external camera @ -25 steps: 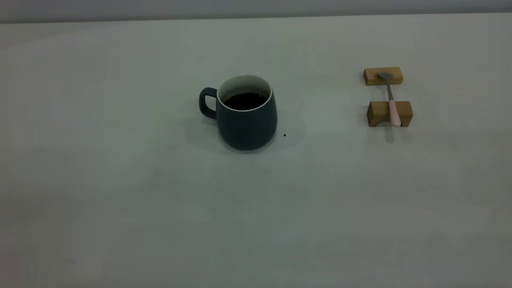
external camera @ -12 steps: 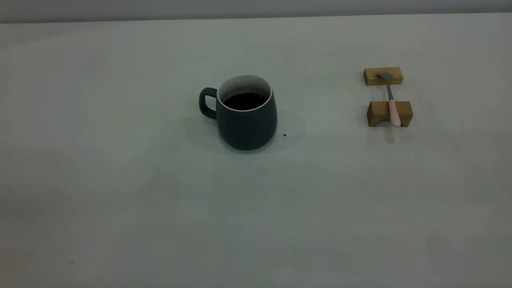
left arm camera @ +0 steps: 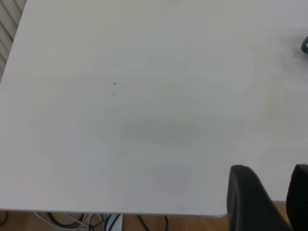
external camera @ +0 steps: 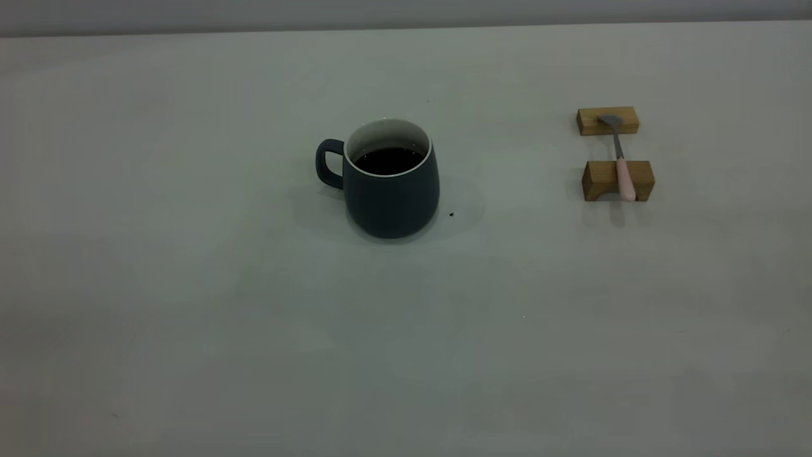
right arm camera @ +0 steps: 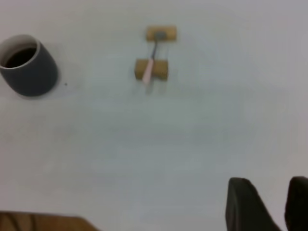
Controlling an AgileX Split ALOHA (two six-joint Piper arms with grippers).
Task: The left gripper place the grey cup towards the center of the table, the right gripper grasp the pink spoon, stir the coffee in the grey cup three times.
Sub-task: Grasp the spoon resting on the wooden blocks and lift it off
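Grey cup (external camera: 390, 184) upright mid-table (external camera: 190, 304), coffee (external camera: 388, 160) well below the rim. Pink spoon (external camera: 620, 166) bridging two wooden blocks (external camera: 616, 180), well apart from cup. Left gripper (left arm camera: 269, 199), right gripper (right arm camera: 267, 204): fingers spread, empty, far off. Risks: jolting cup slops coffee; off-centre pinch tips spoon off blocks.

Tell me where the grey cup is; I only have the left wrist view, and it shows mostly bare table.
Observer: In the exterior view the grey cup stands upright near the middle of the table, with its handle toward the left arm's side.
Operator: Any coffee in it?
Observer: Yes, the coffee lies dark, well below the white rim.
Operator: And the pink spoon?
Observer: The pink spoon lies across two wooden blocks on the right arm's side. The right gripper is open and well away from it. The left gripper is also open, over bare table.
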